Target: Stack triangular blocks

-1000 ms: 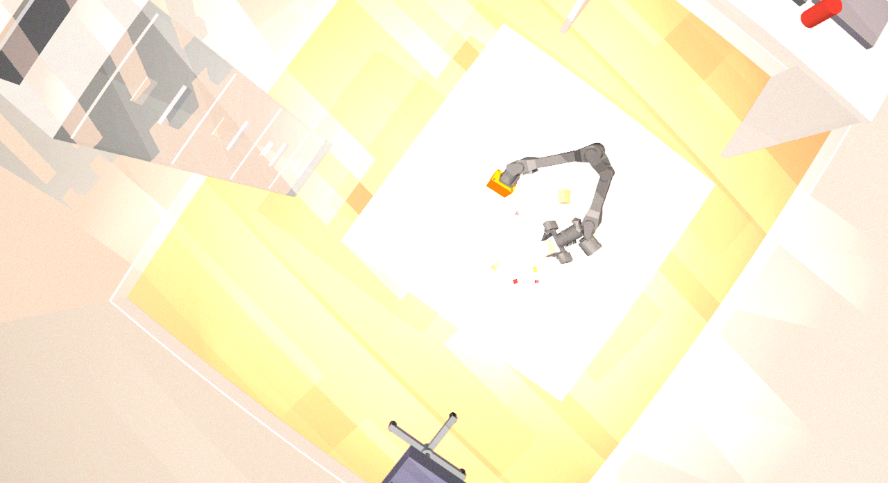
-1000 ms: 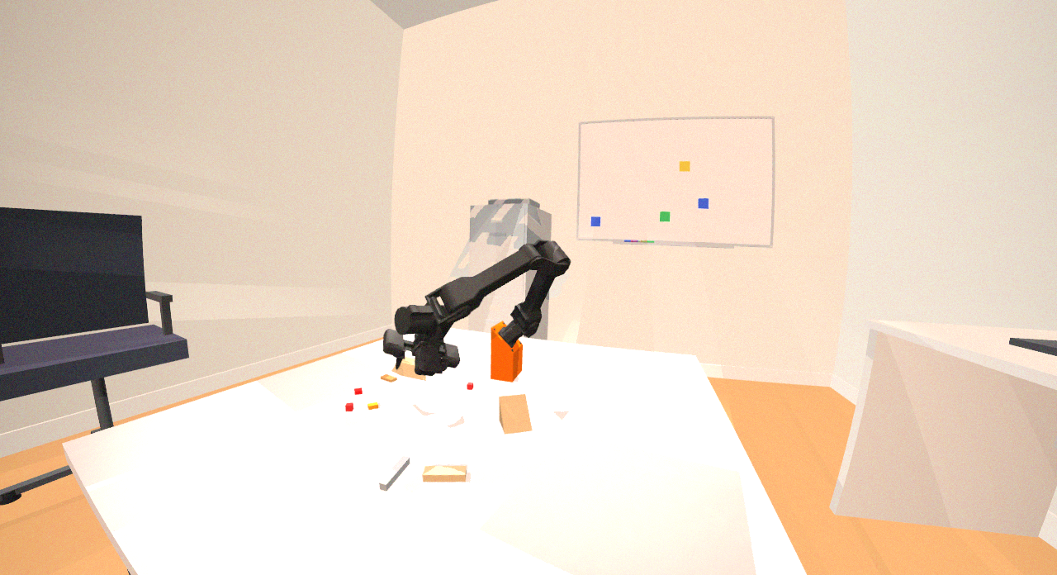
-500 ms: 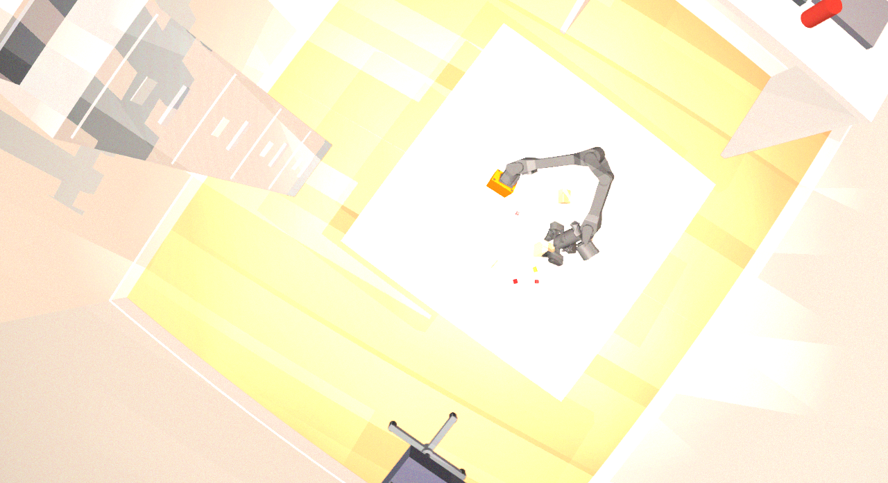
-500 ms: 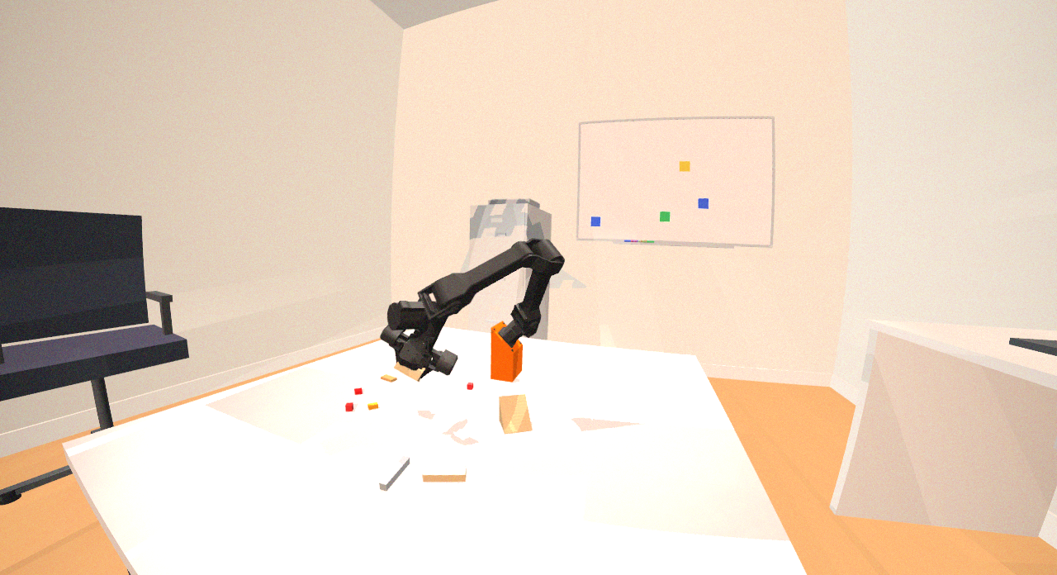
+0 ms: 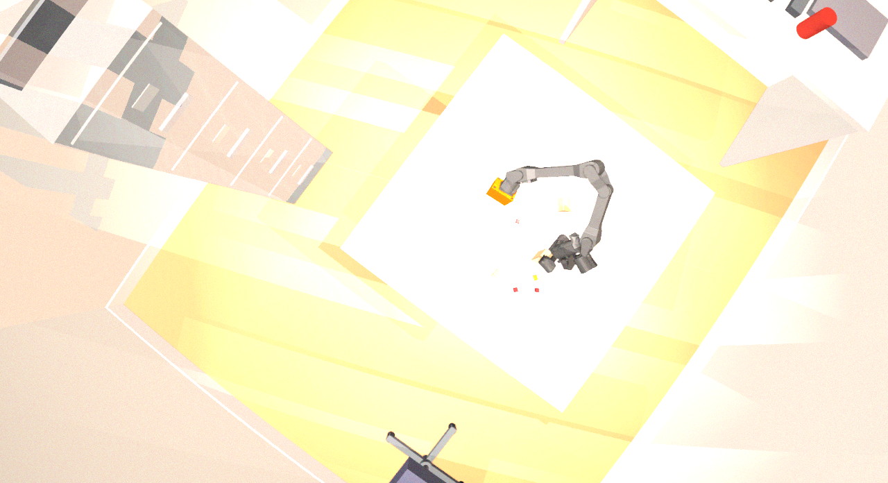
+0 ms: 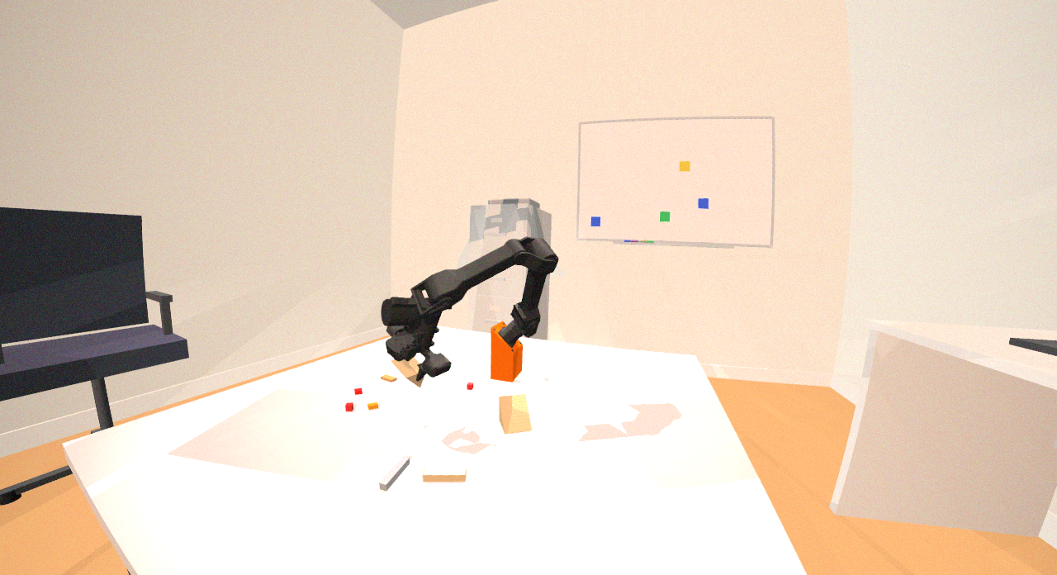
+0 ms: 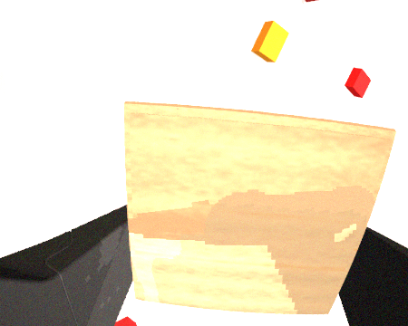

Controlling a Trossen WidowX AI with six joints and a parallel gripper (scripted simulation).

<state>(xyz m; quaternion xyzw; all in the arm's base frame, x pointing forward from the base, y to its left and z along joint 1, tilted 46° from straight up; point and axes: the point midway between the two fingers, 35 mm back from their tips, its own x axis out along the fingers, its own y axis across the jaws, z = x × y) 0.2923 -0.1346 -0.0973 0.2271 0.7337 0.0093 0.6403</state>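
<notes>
A wooden triangular block [image 5: 538, 255] [image 6: 405, 369] [image 7: 254, 158] is held tilted between the two black fingers of my gripper [image 7: 239, 217], which is shut on it. A broad face of it fills the middle of the wrist view. It appears to be off the table, but how high is hard to tell. The other triangular block [image 5: 563, 206] [image 6: 514, 415] stands on the table, apart from the gripper, nearer to the exterior view. Its sloped face shows in that view. Parts of the held block are hidden by the hand in the top and exterior views.
An orange stand [image 5: 499, 195] [image 6: 505, 359] carries the arm's base. Small red cubes [image 5: 515, 289] [image 6: 349, 406] [image 7: 358, 82] and a yellow-orange piece [image 5: 535, 277] [image 6: 373, 406] [image 7: 273, 42] lie near the hand. A grey bar [image 6: 394, 473] and a wooden bar [image 6: 443, 477] lie nearer the exterior camera.
</notes>
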